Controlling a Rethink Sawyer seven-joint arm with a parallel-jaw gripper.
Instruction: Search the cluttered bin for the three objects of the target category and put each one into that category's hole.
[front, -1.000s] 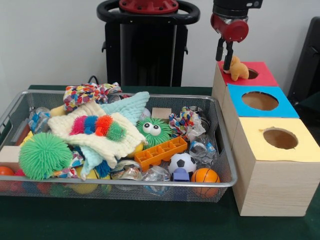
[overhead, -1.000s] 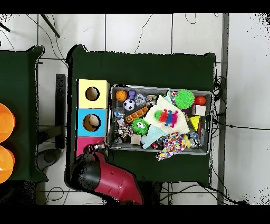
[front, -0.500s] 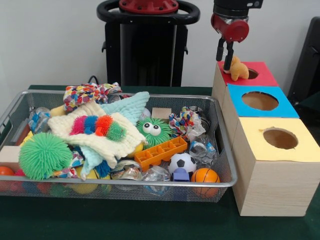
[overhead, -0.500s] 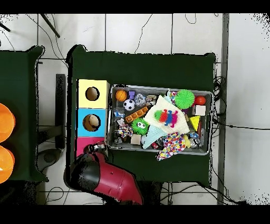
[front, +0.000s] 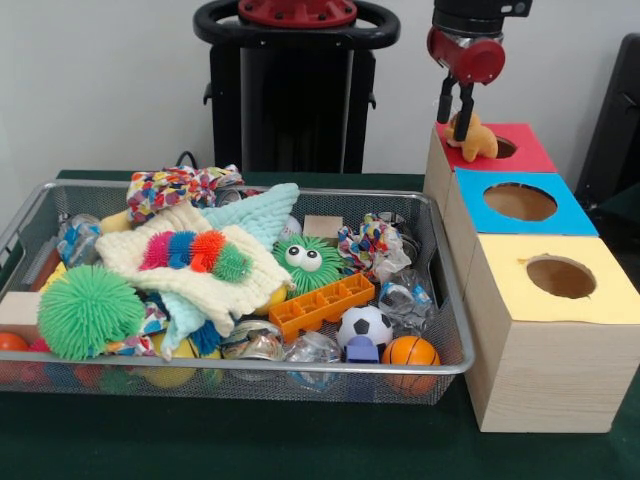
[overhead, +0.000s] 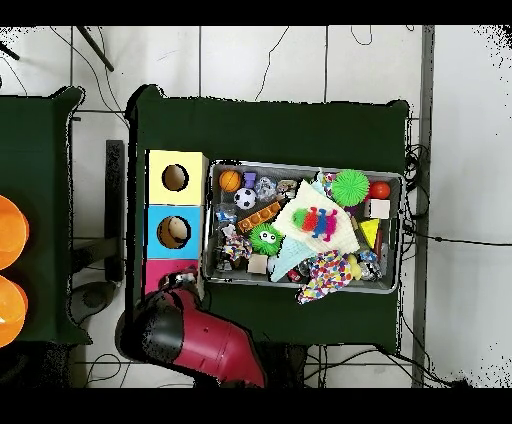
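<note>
While hanging upright, tool (front: 456, 118) stays open by orange toy (front: 474, 139) on red box (front: 522, 155).

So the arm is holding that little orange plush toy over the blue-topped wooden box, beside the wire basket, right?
Not quite: the front view shows the gripper open, not holding the little orange plush toy, which is at the red-topped wooden box, by its hole, not the blue-topped wooden box, which is next in the row. It is beside the wire basket.
</note>
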